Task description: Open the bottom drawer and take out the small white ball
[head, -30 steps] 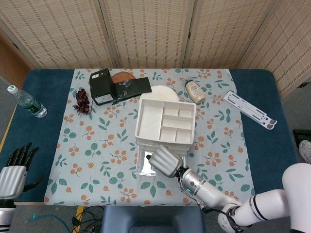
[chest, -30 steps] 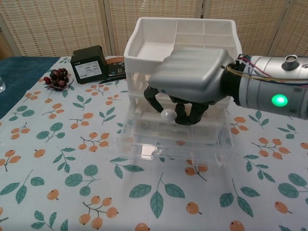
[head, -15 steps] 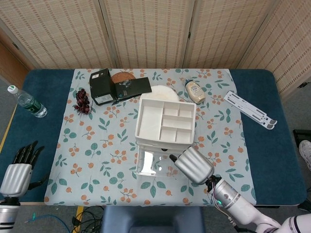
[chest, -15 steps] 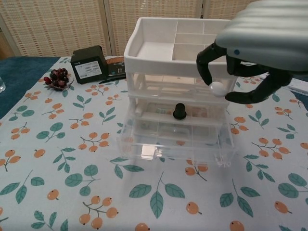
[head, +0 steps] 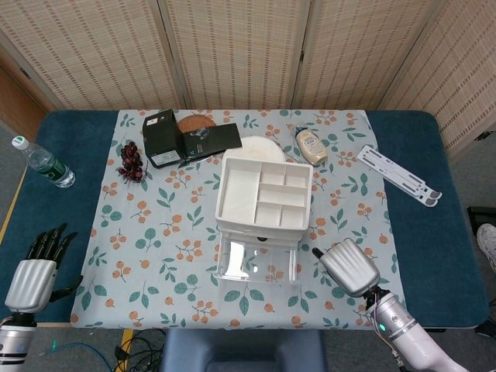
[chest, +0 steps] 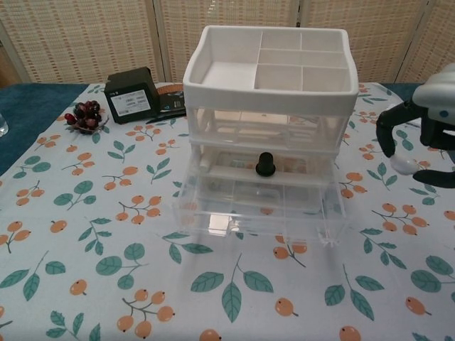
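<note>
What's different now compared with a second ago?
The right hand has carried the small white ball from above the bottom drawer off to the right of the organizer, pinched in its fingers. The drawer stayed pulled open; the left hand barely shifted at the table's edge.
</note>
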`<action>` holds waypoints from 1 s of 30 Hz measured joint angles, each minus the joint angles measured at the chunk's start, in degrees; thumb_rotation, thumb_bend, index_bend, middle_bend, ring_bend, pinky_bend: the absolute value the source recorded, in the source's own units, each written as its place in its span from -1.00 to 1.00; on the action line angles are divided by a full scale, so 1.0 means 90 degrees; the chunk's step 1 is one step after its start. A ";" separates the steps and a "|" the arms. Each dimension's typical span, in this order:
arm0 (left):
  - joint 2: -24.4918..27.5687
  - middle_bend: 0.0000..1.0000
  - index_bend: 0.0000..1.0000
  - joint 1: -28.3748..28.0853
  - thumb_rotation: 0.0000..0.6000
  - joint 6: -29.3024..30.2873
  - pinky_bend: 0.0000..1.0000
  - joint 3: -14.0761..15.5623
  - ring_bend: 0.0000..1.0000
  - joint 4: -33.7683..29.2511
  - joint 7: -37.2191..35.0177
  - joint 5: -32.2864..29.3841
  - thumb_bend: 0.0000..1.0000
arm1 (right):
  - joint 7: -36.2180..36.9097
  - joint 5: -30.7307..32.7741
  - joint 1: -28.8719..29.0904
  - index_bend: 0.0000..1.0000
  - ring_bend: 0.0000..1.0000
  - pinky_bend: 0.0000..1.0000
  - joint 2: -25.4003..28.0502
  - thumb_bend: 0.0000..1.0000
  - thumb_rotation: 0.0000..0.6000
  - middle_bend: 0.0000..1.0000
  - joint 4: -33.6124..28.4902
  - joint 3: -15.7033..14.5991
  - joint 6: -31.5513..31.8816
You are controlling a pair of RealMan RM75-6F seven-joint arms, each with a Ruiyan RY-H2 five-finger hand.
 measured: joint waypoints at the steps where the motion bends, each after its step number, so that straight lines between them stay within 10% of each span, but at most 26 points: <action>1: 0.0010 -1.00 -0.78 0.0001 1.00 0.0005 -0.85 0.0001 -0.89 -0.0007 -0.0005 0.0001 -0.51 | 0.0089 0.0073 -0.0033 0.04 1.00 1.00 -0.0052 -0.17 1.00 1.00 0.0117 0.0030 -0.0103; 18: 0.0057 -1.00 -0.78 0.0028 1.00 0.0040 -0.85 0.0019 -0.89 -0.0080 0.0019 -0.0043 -0.51 | 0.0677 0.0936 -0.0198 0.04 1.00 1.00 -0.1485 -0.17 1.00 1.00 0.1793 0.0676 -0.1233; 30: 0.0066 -1.00 -0.78 0.0010 1.00 0.0023 -0.85 0.0035 -0.89 -0.0130 0.0065 -0.0014 -0.51 | 0.1069 0.0821 -0.0377 -0.60 1.00 1.00 -0.1785 -0.22 1.00 0.93 0.2187 0.0888 -0.1363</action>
